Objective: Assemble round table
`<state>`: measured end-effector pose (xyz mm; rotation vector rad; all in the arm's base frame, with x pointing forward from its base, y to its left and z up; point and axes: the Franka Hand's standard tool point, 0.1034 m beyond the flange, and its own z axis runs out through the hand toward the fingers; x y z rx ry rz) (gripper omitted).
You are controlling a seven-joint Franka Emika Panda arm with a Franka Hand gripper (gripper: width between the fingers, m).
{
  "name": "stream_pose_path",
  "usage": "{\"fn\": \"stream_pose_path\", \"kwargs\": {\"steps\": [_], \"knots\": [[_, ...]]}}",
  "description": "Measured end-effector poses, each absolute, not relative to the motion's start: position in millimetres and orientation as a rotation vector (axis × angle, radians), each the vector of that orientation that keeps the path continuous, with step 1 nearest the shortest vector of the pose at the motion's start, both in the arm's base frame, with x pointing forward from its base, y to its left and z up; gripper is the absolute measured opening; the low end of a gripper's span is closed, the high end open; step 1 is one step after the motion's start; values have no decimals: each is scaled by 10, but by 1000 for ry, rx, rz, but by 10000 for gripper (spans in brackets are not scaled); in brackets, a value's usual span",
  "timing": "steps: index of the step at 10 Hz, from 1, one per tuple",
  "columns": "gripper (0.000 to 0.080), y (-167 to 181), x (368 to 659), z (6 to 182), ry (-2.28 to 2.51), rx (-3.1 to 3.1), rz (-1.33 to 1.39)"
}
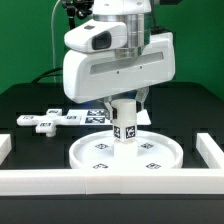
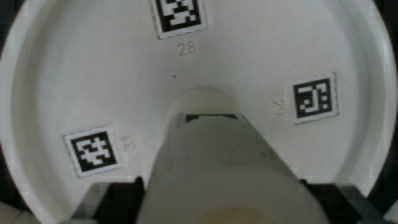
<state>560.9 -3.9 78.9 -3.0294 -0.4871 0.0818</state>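
white plastic leg (image 1: 126,128) is standing upright at the centre of the round disc (image 1: 73,153), with the gripper (image 1: 125,108) clasping it. the cross-shaped foot (image 1: 45,120) is lying loose beyond the disc, seemingly awaiting attachment.

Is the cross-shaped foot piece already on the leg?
No, the foot piece lies on the table, apart from the leg standing upright on the disc.
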Motion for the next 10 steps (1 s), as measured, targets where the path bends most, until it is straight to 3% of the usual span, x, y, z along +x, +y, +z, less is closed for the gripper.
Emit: {"fn": "stream_pose_path", "kwargs": {"steps": [10], "knots": [[410,123,5659,771,840,-2902,76]]}}
